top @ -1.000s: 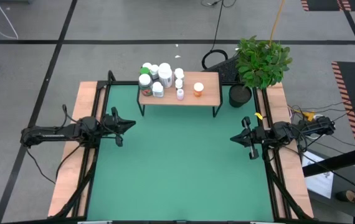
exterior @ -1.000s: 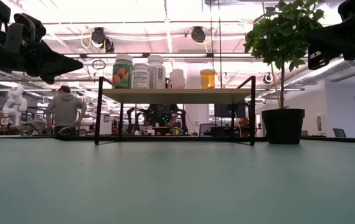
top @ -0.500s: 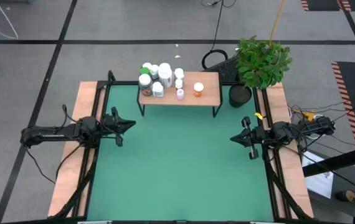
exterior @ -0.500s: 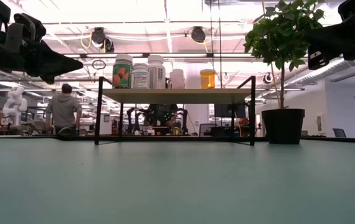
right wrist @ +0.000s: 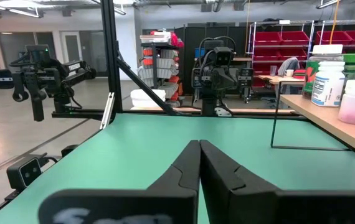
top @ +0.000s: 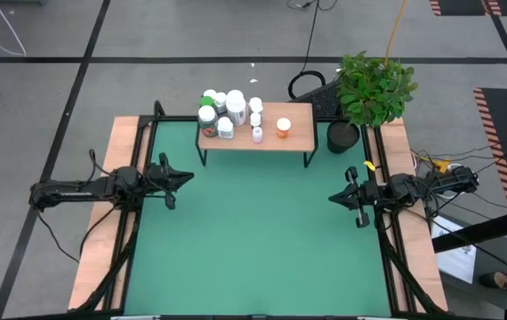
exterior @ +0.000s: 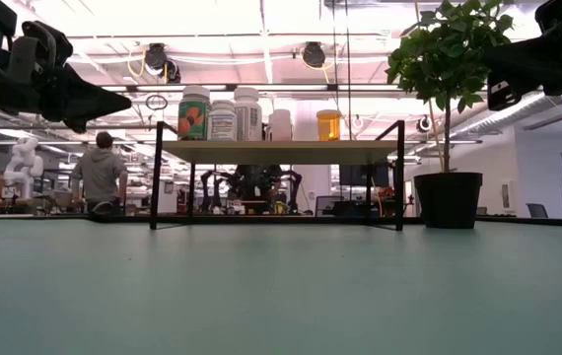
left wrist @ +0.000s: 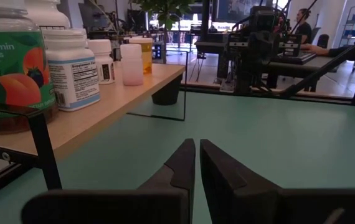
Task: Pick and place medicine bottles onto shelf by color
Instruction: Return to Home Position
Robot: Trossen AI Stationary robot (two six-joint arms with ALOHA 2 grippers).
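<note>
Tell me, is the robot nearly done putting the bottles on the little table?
It looks done. Every bottle in view stands on the shelf: white bottles bunched at one end, the orange bottle apart. Nothing is in hand: the left tool and right tool are shut and empty at the sides of the green mat. No bottle shows on it, so nothing looks left.

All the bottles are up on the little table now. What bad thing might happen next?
Two worries. The medicine bottles crowd one end of the shelf, close to its edges, so a bump might knock one off. The small pink bottle stands near the front edge and looks easy to tip. Both arms wait at the sides, left gripper and right gripper shut, so they seem unlikely to hit anything.
</note>
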